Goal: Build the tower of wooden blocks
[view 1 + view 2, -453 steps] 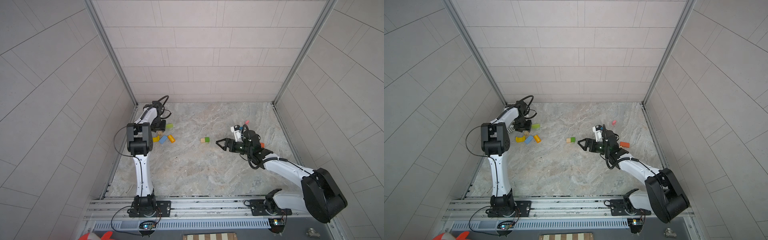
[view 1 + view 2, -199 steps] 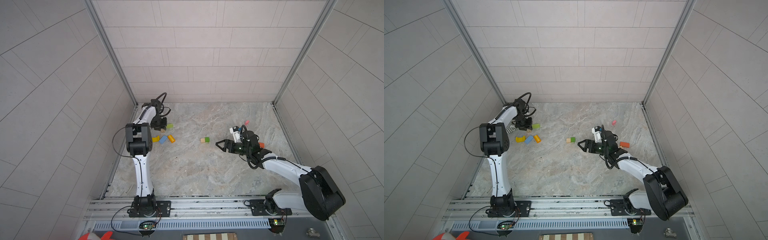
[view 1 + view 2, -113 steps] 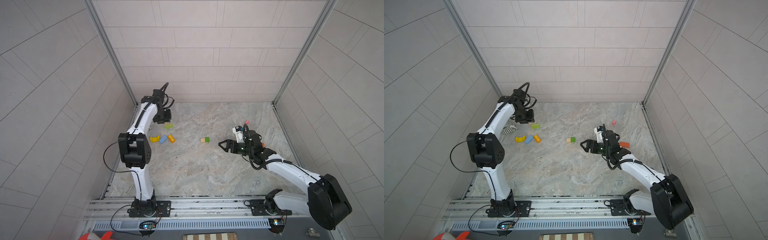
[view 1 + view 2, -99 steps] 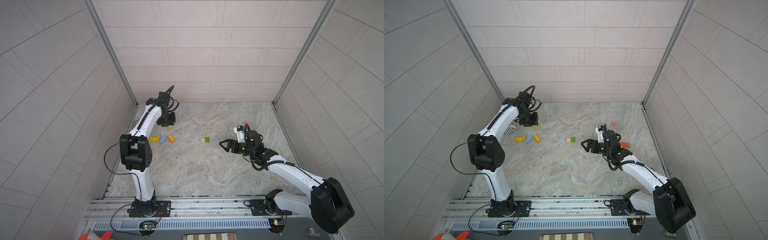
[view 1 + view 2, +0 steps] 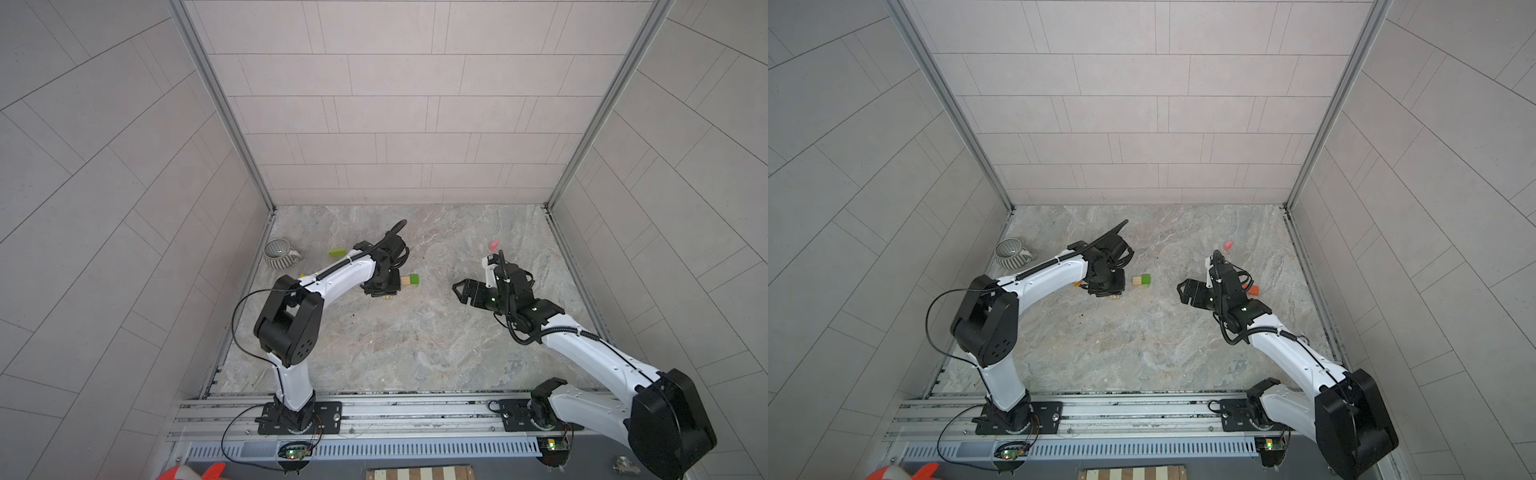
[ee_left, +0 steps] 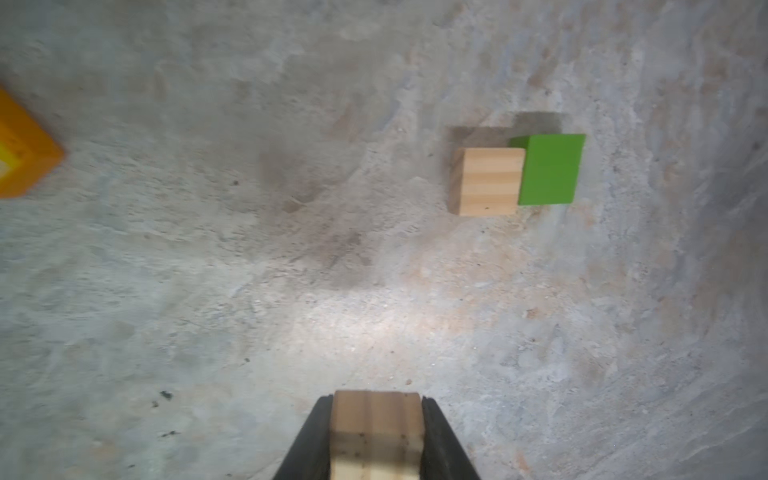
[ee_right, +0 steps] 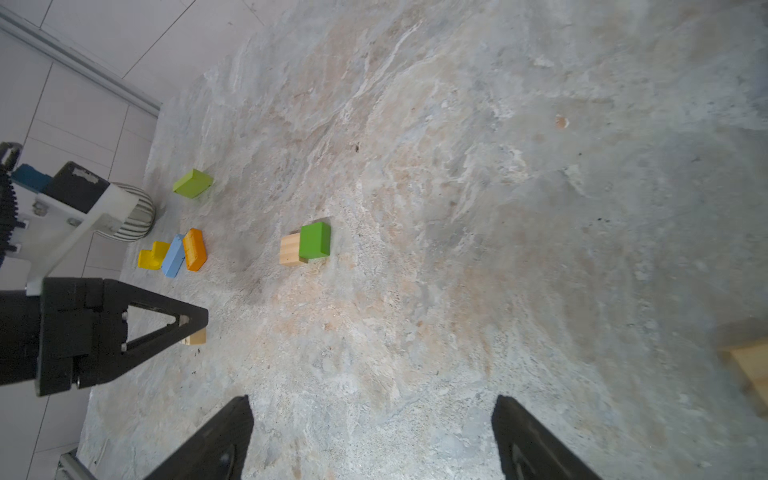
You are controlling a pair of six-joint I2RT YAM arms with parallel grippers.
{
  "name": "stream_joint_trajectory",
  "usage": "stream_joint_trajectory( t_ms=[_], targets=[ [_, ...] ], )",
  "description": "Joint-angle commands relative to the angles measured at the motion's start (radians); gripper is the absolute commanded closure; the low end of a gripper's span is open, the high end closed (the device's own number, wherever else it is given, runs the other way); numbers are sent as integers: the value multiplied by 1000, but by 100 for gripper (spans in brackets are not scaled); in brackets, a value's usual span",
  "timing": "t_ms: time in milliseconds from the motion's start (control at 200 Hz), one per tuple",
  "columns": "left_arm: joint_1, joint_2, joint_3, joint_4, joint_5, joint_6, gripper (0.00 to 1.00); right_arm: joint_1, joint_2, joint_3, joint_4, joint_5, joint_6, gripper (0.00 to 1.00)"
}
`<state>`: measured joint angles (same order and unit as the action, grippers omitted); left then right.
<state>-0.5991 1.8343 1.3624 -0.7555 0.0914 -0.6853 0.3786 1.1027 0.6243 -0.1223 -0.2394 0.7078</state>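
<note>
My left gripper (image 6: 376, 405) is shut on a plain tan block (image 6: 376, 432) and hangs low over the floor. It is just left of a tan cube (image 5: 404, 281) and a green cube (image 5: 414, 279), which touch side by side in both top views. The held block peeks out below the left gripper (image 5: 1106, 286) in a top view. My right gripper (image 7: 372, 415) stands open and empty to the right of the pair, also seen as the right gripper (image 5: 459, 291). No stacked tower is in view; the blocks lie singly.
A grey ribbed mug (image 5: 278, 254) sits by the far left wall, with a light-green slab (image 7: 193, 183) near it. Yellow (image 7: 151, 256), blue (image 7: 173, 255) and orange (image 7: 195, 249) blocks lie together. A pink block (image 5: 493, 245) and an orange-red block (image 5: 1252, 289) lie near the right arm.
The left arm has swung from the far left corner by the mug toward the middle, carrying the tan block up beside the tan and green cubes. The right gripper stays open, shifted slightly right.
</note>
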Motion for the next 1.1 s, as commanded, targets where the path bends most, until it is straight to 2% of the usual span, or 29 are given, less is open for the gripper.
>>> stream_joint_trajectory(
  t_ms=[0, 120, 590, 1096],
  targets=[
    [-42, 60, -9, 101, -26, -110, 89, -14, -29, 15, -24, 48, 5, 8],
    [-67, 125, 26, 121, -23, -124, 89, -35, -33, 8, -25, 37, 1, 7],
    [-70, 269, 146, 124, -35, -126, 89, -79, -33, 17, -23, 3, -27, 7],
    [-70, 313, 207, 13, -122, -83, 88, -98, -36, 41, -23, -32, -44, 6]
  ],
)
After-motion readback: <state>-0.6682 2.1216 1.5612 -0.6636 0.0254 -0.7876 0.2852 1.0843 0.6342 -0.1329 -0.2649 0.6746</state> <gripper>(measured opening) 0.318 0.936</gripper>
